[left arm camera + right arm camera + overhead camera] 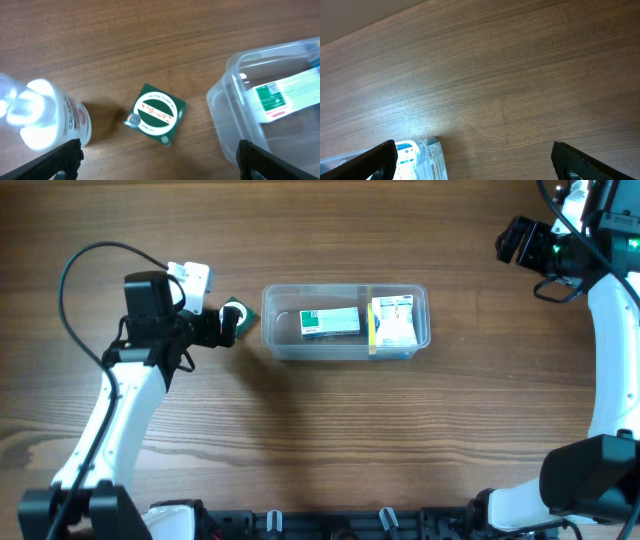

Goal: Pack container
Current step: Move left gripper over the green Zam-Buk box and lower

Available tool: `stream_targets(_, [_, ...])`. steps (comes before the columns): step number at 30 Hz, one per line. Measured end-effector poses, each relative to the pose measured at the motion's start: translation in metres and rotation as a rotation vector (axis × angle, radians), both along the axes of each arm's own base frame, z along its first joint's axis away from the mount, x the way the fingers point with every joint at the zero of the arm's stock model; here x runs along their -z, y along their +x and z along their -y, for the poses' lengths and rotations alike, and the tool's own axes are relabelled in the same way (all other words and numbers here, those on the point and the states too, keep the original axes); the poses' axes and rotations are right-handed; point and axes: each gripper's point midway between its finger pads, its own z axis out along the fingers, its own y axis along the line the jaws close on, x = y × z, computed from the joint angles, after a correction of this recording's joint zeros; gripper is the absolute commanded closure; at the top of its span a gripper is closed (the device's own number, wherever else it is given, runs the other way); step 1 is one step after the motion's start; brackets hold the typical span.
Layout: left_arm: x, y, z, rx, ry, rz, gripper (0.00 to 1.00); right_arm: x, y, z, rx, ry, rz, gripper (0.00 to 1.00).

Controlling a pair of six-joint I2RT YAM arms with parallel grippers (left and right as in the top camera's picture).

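My left gripper (160, 159) is wide open, empty, hanging right over the green box (156, 114); tub (227, 120) just beside it.

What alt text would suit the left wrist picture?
A small green box lies on the wooden table below the open left gripper. A white bottle with a clear cap is at the picture's left edge; the container, holding a green-and-white box, at the right.

The table (400, 440) is brown wood grain with a matt, smooth finish. The container (320, 287) is clear, glossy plastic that catches glare. The small green box (156, 114) looks like printed card; the bottle (42, 115) is shiny white plastic with a clear cap.
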Motion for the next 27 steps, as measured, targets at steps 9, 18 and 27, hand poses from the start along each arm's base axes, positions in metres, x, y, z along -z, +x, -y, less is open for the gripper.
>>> stream_targets(9, [0.043, 0.013, 0.0, 0.055, 0.045, -0.052, 0.0, 0.0, 0.0, 0.0, 0.0, 0.0, 0.0, 0.0])
stream_targets(18, [0.061, 0.016, 0.001, 0.113, 0.075, -0.068, 0.01, 0.0, 0.0, 0.0, 0.0, 0.0, 0.0, 0.0])
stream_targets(27, [0.082, 0.022, 0.005, 0.219, 0.132, -0.054, 0.02, 0.0, 0.0, 0.0, 0.0, 0.0, 0.0, 0.0])
